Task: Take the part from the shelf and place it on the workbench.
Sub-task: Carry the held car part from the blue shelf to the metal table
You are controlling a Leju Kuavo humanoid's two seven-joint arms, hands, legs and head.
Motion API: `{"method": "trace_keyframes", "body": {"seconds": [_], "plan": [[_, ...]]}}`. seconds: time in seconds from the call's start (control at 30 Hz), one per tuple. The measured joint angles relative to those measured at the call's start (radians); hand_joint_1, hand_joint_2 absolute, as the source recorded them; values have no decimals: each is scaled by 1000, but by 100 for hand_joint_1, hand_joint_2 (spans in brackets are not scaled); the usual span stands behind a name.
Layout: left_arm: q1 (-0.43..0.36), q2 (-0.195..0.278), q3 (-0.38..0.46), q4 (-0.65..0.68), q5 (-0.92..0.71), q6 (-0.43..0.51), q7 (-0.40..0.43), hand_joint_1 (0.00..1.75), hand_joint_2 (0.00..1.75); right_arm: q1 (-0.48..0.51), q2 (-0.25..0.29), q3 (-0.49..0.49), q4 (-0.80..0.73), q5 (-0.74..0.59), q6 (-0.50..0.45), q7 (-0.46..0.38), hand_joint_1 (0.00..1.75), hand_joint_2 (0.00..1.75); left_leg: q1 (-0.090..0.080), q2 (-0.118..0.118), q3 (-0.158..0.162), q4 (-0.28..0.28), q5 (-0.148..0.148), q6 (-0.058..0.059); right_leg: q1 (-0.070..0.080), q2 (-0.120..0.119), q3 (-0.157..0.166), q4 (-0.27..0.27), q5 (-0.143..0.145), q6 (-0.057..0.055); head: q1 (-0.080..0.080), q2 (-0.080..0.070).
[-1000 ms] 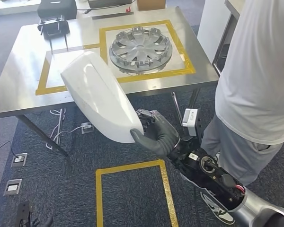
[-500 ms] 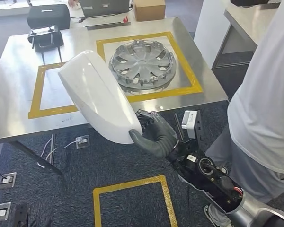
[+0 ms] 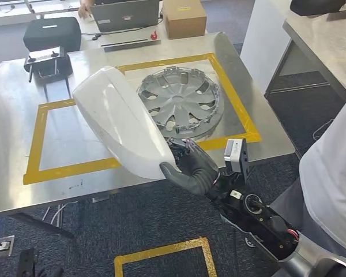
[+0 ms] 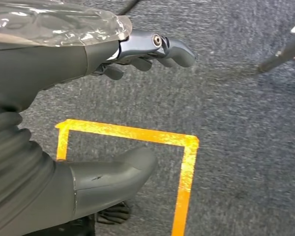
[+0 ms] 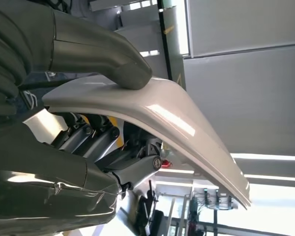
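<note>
- White part [image 3: 119,124] is held in the head view by the right hand [image 3: 193,168], raised above the surface's [image 3: 14,124] near edge, beside a hubcap [image 3: 182,103] in a yellow-taped square.
- Left wrist view: left hand [image 4: 101,113] released, fingers apart, above carpet.
- Right wrist view: thumb [image 5: 101,54] presses on the part's shell [image 5: 168,115], fingers [image 5: 101,142] beneath.

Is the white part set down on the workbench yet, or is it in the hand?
In the hand. The right hand grips the white part by its near end, tilted above the workbench edge.
</note>
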Motion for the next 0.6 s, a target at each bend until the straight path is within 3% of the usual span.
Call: {"method": "trace_keyframes", "body": {"seconds": [0.07,0.1,0.13,0.2,0.23,0.27,0.37,0.43,0.5,0.53,0.57,0.6], "plan": [[2,-1,0,0,-3,4,1,0,175,2,0,-2,0,6,10,3,175,175,12,5,-62,1,-91,-10,-5,1,46,-2,-33,6,0,0],[2,-1,0,0,-5,8,2,0,175,4,0,-3,0,8,15,4,175,175,16,7,-76,-32,-109,-14,-9,2,71,-3,-52,10,0,0],[2,0,0,0,-6,11,3,0,175,5,0,-4,0,10,18,5,175,175,20,9,-82,-84,-87,-16,-12,3,96,-3,-73,15,0,0],[4,0,0,0,-8,17,4,0,175,7,0,-6,1,12,22,7,175,175,22,14,-84,-200,74,-17,-14,5,132,0,-112,26,-4,0],[5,1,-1,1,-9,18,5,0,175,8,1,-8,1,12,23,7,175,175,21,15,-83,-233,152,-13,-12,7,140,3,-131,33,-7,0],[7,1,-2,1,-10,20,5,0,175,9,1,-10,1,13,23,8,175,175,19,17,-83,-245,200,-7,-10,9,146,1,-146,40,-8,0],[1,0,-3,0,-15,23,3,0,175,10,2,-17,-3,14,23,8,175,175,19,15,-74,-237,197,16,-12,6,161,-7,-177,56,1,0],[-6,0,-4,0,-19,24,1,0,175,10,3,-22,-6,15,23,8,175,175,19,15,-59,-244,185,29,-12,-1,129,66,-217,62,9,0],[-7,0,-7,0,-23,25,1,0,175,13,3,-25,-7,16,23,8,175,175,16,15,-42,-248,171,39,-10,-4,38,219,-268,65,16,0],[-7,-1,-8,0,-25,25,1,0,175,16,3,-26,-8,17,22,10,175,175,14,14,-33,-249,164,42,-9,-4,-8,282,-277,65,18,0],[-7,-1,-9,0,-27,25,1,0,175,20,3,-28,-8,18,21,12,175,175,12,13,-24,-249,156,44,-8,-4,-42,312,-266,63,20,0],[-7,-2,-11,0,-28,26,2,0,175,23,3,-29,-8,20,20,15,175,175,9,11,-13,-250,149,45,-6,-4,-57,300,-233,58,22,0]]}}
